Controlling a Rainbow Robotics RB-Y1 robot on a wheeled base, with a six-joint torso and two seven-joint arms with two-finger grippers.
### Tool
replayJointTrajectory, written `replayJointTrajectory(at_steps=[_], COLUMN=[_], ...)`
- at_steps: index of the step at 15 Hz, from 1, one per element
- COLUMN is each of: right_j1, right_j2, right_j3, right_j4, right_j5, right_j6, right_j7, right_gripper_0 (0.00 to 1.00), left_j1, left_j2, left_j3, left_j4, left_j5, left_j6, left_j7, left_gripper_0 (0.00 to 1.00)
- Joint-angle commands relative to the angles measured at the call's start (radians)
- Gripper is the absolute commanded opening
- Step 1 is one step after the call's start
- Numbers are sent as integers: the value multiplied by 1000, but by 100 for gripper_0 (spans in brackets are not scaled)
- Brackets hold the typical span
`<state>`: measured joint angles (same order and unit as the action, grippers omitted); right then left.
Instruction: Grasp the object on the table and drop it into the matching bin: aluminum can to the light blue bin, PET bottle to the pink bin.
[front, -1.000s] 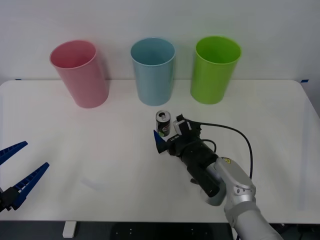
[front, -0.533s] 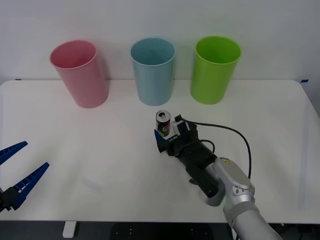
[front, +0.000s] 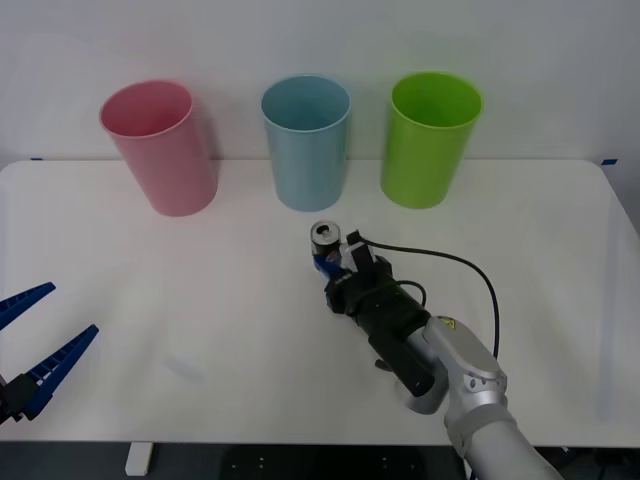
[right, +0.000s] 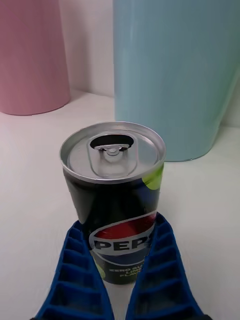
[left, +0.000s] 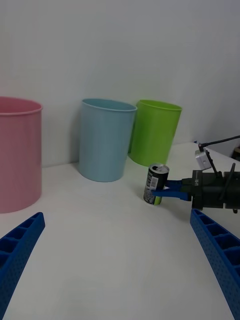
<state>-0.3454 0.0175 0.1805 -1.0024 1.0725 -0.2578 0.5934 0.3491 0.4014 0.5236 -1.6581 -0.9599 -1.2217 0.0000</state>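
Two blue fingers of my right gripper (right: 117, 280) pinch the upright aluminum can (right: 115, 200) on the table (front: 200, 300), just before the light blue bin (front: 306, 140), ready for lifting; my left gripper (front: 35, 350) waits spread wide.

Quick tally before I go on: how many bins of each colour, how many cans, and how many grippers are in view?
Pink bin: 1
Light blue bin: 1
Lime green bin: 1
Aluminum can: 1, standing on the table between the right gripper's fingers
Grippers: 2, right gripper at the can, left gripper open near the table's left front edge
Total: 6
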Motion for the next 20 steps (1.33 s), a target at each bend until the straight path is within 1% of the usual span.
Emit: replayJointTrajectory(at_steps=[1,5,6,7,9,11,14,18,19,20], right_j1=[0,0,3,8,40,88,144,232,247,261], right_j2=[0,0,0,-24,-111,-192,-337,-476,-508,-534], right_j3=[16,43,69,99,177,223,283,269,263,252], right_j4=[-1,-9,-18,-33,-102,-206,-363,-565,-610,-650], right_j5=[-32,-77,-111,-151,-247,-298,-414,-494,-511,-511], right_j6=[0,-15,-29,-41,-44,-44,-43,-43,-43,-47], right_j7=[2,3,-1,-1,-1,-9,-20,-50,-66,-102], right_gripper_0=[0,0,0,0,0,0,0,0,0,0], left_j1=[0,0,0,0,0,0,0,0,0,0], left_j2=[0,0,0,0,0,0,0,0,0,0], left_j3=[0,0,0,0,0,0,0,0,0,0], left_j4=[0,0,0,0,0,0,0,0,0,0], left_j5=[0,0,0,0,0,0,0,0,0,0], left_j6=[0,0,0,0,0,0,0,0,0,0], left_j7=[0,0,0,0,0,0,0,0,0,0], left_gripper_0=[100,100,100,100,100,100,100,100,100,100])
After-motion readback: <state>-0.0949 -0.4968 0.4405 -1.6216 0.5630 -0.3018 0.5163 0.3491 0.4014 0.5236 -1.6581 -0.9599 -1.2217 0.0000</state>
